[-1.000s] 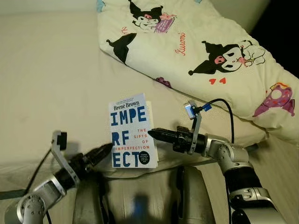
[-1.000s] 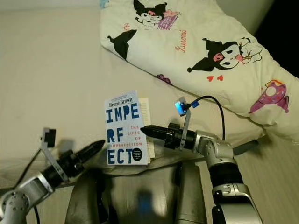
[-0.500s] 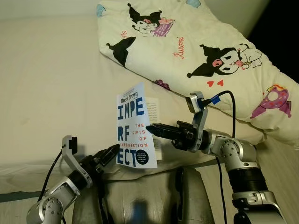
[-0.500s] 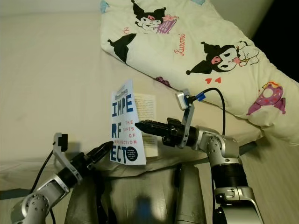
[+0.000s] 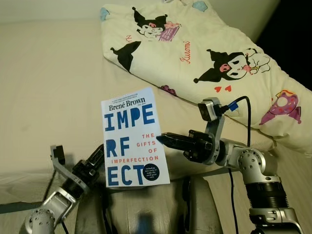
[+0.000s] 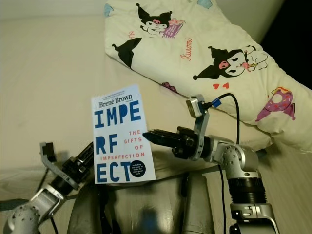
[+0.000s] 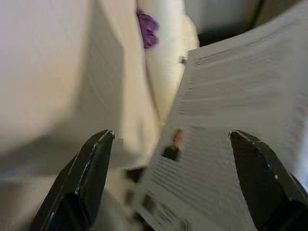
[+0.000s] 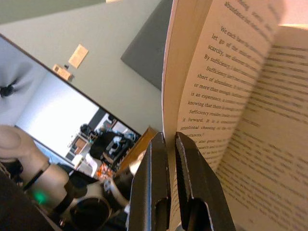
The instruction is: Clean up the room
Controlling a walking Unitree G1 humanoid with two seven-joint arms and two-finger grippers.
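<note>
Right wrist view shows my right tool [image 8: 169, 185] pinching the book [image 5: 132, 138] upright above the bed [image 5: 48, 87]. My left tool [image 7: 178, 180] is spread wide behind it.

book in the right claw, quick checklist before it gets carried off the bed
1. Right claw shut on the book: ok, though it pinches just a few pages.
2. Book lifted upright, cover facing the camera: ok.
3. Left claw open behind the book's back cover: ok.
4. Left claw touching the book: cannot tell.
5. Book apart from the printed quilt: ok.
6. Grip firm enough to carry: cannot tell.
</note>
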